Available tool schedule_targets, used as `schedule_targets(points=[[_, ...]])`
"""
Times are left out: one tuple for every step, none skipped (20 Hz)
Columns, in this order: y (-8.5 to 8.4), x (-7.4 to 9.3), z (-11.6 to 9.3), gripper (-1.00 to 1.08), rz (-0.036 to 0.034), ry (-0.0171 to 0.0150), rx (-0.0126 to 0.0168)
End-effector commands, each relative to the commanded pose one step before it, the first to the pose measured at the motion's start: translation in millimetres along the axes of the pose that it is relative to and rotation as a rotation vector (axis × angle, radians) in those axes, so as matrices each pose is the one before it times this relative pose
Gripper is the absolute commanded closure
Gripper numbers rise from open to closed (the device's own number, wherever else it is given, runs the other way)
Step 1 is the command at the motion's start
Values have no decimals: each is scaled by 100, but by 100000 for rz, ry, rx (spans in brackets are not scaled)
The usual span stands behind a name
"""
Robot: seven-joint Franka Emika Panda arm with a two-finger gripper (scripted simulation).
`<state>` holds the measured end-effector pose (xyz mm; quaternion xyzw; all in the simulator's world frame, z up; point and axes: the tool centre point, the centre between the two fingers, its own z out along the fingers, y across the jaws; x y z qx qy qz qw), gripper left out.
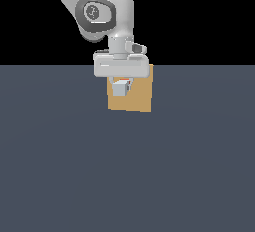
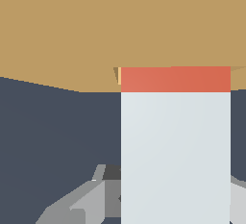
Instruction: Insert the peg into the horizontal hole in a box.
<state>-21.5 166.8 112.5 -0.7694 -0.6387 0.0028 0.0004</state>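
- The peg is held level in front of the box, its grey-white end facing the exterior camera and its red-orange end pointing at the tan face.
- In the wrist view only a short red band shows before the peg meets the box; the tip sits at the hole, of which a thin dark sliver shows beside the red part.
- My reading: the tip has just entered the opening, or is right at its mouth. I cannot tell from these pictures how deep it goes.
- Done, as far as can be seen: the peg is grasped, raised off the floor and lined up with the hole. Left: pushing most of its length through, since the whole pale part is outside.
- The gripper hangs over the peg just in front of the box face, and its fingers pinch the pale part from both sides.
- The wide grey hand is very near the box's upper edge; it looks like the first thing to meet the box if the push goes far.
- Around them lies only the flat dark floor; nothing else stands in the way.
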Motion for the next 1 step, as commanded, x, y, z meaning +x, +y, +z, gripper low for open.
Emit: schedule_targets(points=[[105, 936, -213, 108, -399, 603, -624]])
